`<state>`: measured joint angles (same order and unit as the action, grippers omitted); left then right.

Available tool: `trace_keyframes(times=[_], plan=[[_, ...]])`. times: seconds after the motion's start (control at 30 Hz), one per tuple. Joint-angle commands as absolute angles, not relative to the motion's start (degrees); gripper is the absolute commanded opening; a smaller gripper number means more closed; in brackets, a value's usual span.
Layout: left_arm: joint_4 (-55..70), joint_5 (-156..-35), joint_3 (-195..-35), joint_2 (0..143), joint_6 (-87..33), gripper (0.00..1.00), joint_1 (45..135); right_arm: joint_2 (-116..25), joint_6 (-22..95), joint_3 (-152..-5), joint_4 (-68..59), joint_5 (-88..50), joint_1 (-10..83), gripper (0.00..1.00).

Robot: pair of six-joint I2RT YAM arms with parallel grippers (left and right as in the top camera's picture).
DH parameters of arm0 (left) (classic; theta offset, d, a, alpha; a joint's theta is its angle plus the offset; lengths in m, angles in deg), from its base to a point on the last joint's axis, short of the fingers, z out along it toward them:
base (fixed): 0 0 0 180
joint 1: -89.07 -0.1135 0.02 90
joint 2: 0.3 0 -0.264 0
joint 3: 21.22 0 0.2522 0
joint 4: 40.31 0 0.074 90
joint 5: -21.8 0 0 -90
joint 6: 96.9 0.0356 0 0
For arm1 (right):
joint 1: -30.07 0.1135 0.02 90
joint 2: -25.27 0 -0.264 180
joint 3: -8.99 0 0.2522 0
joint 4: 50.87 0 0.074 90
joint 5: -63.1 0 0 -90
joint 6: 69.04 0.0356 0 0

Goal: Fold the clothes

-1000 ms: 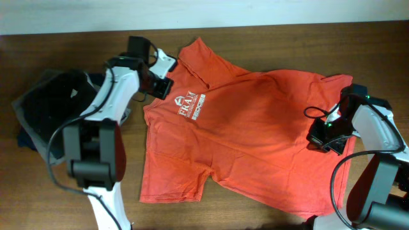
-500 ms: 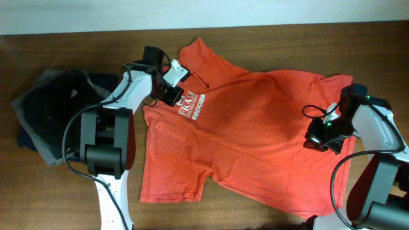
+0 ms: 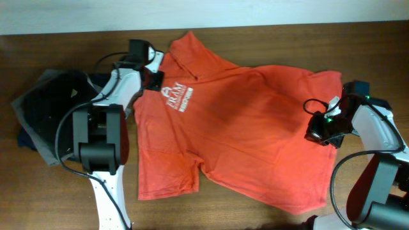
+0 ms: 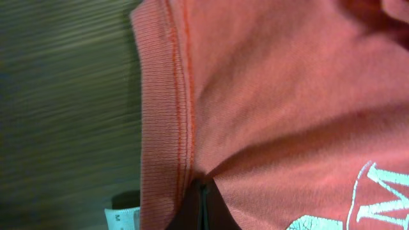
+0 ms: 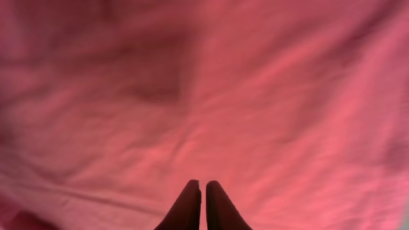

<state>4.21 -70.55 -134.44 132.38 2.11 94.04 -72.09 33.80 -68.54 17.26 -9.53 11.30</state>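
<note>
Red-orange shirt [image 3: 236, 128] lies spread and wrinkled across middle of desk [image 3: 268, 35], white lettering [image 3: 177, 99] facing up. My left hand [image 3: 153, 78] pressed together, pinching shirt at ribbed edge [image 4: 160, 115] just beside lettering. Small white tag [image 4: 121, 218] shows near my fingers. My right hand [image 5: 202, 191] sits over shirt's right part, fingertips almost pressed together with thin slit between. No cloth is caught there. Pile of dark folded garments [image 3: 48, 115] sits on desk beyond my left arm, apart from shirt.
</note>
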Motion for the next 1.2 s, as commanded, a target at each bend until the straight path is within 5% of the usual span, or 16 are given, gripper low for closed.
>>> trace_keyframes(times=[0.0, 0.3, 0.63, 0.97, 1.17], plan=[[6.3, -64.3, -133.0, 136.8, -1.5, 0.00, 92.1, -72.2, 33.5, -67.0, 15.4, -12.7, 11.3, 0.11], [11.9, -64.3, -136.1, 136.7, -3.7, 0.02, 92.1, -79.7, 33.7, -63.7, 1.9, -16.8, 11.3, 0.09], [23.2, -64.3, -151.3, 136.7, -3.7, 0.33, 92.1, -92.6, 38.0, -65.8, -11.3, -25.3, 10.0, 0.05], [34.5, -65.8, -164.4, 136.7, -3.6, 0.45, 92.3, -94.0, 34.8, -81.0, -10.5, -21.8, 4.7, 0.04], [48.3, -64.7, -182.6, 136.7, -0.9, 0.46, 92.0, -91.0, 28.8, -96.9, 6.8, -9.1, 1.6, 0.36]])
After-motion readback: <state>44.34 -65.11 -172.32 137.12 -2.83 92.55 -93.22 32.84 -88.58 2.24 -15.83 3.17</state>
